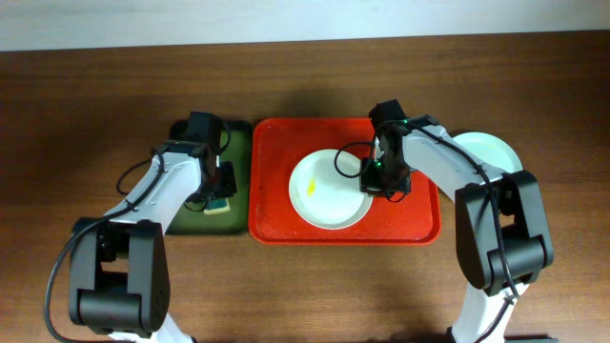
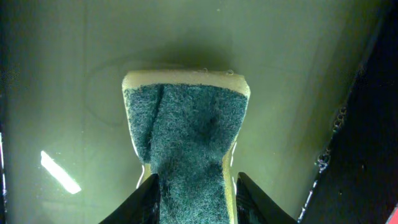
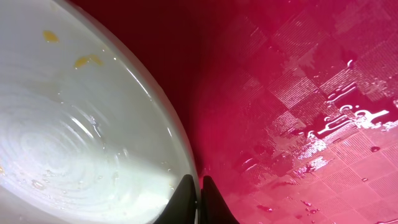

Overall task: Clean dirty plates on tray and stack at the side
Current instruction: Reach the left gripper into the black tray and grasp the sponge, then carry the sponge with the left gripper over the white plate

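Observation:
A white plate (image 1: 329, 189) with yellow smears lies in the red tray (image 1: 272, 205). My right gripper (image 1: 374, 183) is shut on the plate's right rim; the right wrist view shows the plate (image 3: 74, 137) with the rim pinched between the fingers (image 3: 199, 193) over the wet tray floor (image 3: 298, 93). A second pale plate (image 1: 486, 152) sits on the table right of the tray. My left gripper (image 1: 219, 198) is part open at a green and yellow sponge (image 2: 186, 143) over the dark green tray (image 2: 62, 93). The third plate is out of view.
The dark green tray (image 1: 238, 157) sits directly left of the red tray. Its black rim (image 2: 367, 124) shows at the right of the left wrist view. Water drops lie on the red tray floor.

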